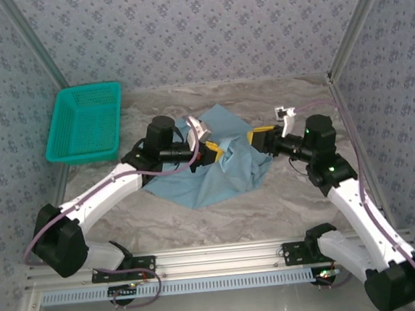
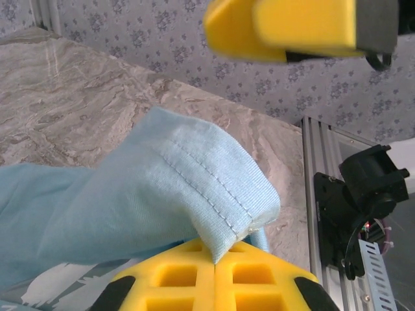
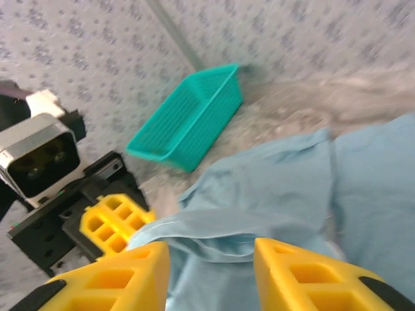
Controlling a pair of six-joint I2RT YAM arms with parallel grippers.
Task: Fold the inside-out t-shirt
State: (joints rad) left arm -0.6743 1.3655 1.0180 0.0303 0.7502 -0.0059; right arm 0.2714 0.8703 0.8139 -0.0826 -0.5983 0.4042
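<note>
The inside-out t-shirt (image 1: 219, 165) is a light blue, crumpled heap in the middle of the table, with part of it lifted between the two arms. My left gripper (image 1: 208, 149) is shut on a stitched hem of the t-shirt (image 2: 194, 194), pinched between its yellow fingers (image 2: 188, 278). My right gripper (image 1: 263, 139) faces it from the right, a short way off. In the right wrist view the right gripper (image 3: 211, 262) is open, and a raised fold of the t-shirt (image 3: 259, 194) lies beyond its spread fingers (image 3: 305, 275) without being pinched.
A teal mesh basket (image 1: 85, 122) stands at the back left of the table, apart from the cloth; it is also the teal basket (image 3: 188, 120) in the right wrist view. Patterned walls and metal posts close in the sides. Marbled tabletop (image 1: 270, 208) lies in front of the shirt.
</note>
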